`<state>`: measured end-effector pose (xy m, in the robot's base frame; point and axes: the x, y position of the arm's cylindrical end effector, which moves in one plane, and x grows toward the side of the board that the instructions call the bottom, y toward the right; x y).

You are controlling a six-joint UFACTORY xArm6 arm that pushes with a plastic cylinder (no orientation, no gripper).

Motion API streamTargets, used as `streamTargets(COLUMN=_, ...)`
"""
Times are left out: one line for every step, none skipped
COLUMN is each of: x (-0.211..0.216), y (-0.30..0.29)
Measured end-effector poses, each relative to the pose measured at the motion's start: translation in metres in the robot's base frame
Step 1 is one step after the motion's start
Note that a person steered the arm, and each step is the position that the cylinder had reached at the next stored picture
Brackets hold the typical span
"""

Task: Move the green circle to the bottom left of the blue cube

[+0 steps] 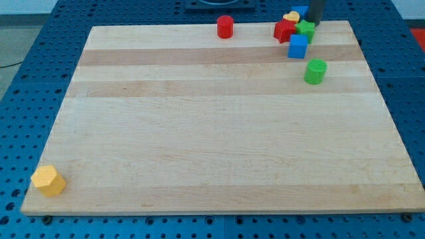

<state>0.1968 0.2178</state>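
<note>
Yellow hexagonal block (48,180) sits at your pale wooden board's (219,133) bottom-left corner, the blue cube (298,46) lies up right with the green circle (315,71) just below-right, and my tip's end hides behind the top-right cluster.

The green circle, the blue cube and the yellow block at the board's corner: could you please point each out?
green circle (315,71), camera view, its front side.
blue cube (298,47), camera view, its front face.
yellow block (48,180), camera view, its top face.

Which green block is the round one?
The green circle, alone at the view's right below the blue cube. The other green block is star-shaped, in the top cluster.
</note>
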Motion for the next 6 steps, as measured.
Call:
streamTargets(x=0.005, y=0.018)
streamTargets(x=0.011, y=0.046)
streamTargets(x=0.012, y=0.098)
streamTargets(x=0.019, y=0.128)
streamTargets(x=0.054, y=0.127)
streamTargets(x=0.126, y=0.084)
